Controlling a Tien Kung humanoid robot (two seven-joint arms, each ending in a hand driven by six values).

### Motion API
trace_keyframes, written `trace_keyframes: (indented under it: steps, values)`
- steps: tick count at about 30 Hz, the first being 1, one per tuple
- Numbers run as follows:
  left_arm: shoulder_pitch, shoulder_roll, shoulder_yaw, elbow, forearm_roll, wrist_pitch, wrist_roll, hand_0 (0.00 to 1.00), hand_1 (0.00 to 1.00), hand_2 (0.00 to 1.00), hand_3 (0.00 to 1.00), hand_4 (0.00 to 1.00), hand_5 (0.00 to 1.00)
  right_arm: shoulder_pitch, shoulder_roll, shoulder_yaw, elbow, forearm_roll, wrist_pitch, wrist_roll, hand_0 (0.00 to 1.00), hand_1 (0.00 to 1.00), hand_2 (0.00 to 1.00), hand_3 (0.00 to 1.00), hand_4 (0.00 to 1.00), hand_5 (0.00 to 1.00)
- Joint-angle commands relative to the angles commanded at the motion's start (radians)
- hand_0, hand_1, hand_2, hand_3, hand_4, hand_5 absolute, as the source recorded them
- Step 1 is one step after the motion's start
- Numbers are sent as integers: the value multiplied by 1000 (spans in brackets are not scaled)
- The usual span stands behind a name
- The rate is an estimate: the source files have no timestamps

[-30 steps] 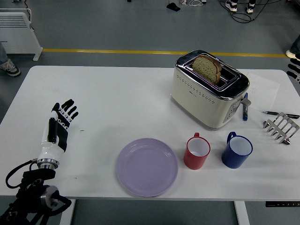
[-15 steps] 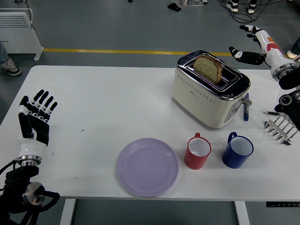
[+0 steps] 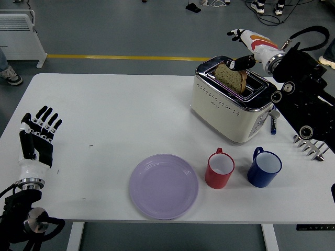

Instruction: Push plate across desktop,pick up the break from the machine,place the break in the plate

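White table (image 3: 131,115): brown bread slice (image 3: 231,76) upright in toaster (image 3: 233,99), R hand (image 3: 247,47) fingers apart above.

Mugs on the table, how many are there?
2. The red mug stands right of the purple plate; the blue mug stands right of the red one, in front of the toaster.

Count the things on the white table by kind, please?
Toaster: 1
Bread slice: 1
Plate: 1
Mugs: 2, red and blue
Toast rack: 1
Marker: 1
Total: 7
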Motion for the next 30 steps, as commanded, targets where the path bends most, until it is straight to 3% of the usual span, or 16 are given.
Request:
trace_keyframes:
  steps: [10, 16, 21, 24, 30]
  values:
    - [2, 0, 9, 10, 2, 1, -1, 815, 827, 843, 734, 555, 998, 97, 106, -55, -219, -58, 30, -37, 796, 748, 708, 798, 752, 236]
    - [1, 0, 15, 14, 0, 2, -3, 815, 827, 842, 733, 555, 998, 138, 114, -60, -345, -145, 14, -39, 796, 745, 702, 796, 755, 242]
    - [-1, 0, 22, 15, 0, 2, -3, 814, 826, 842, 732, 554, 998, 158, 114, -70, -406, -162, 12, -42, 773, 720, 685, 789, 751, 247]
    - [-3, 0, 25, 17, -1, 2, -3, 814, 826, 842, 732, 554, 998, 163, 114, -87, -443, -102, 15, -36, 773, 720, 685, 789, 751, 247]
    - [-4, 0, 23, 21, 3, 6, -3, 813, 824, 842, 732, 552, 998, 155, 114, -113, -432, 19, 35, -34, 743, 696, 649, 780, 750, 249]
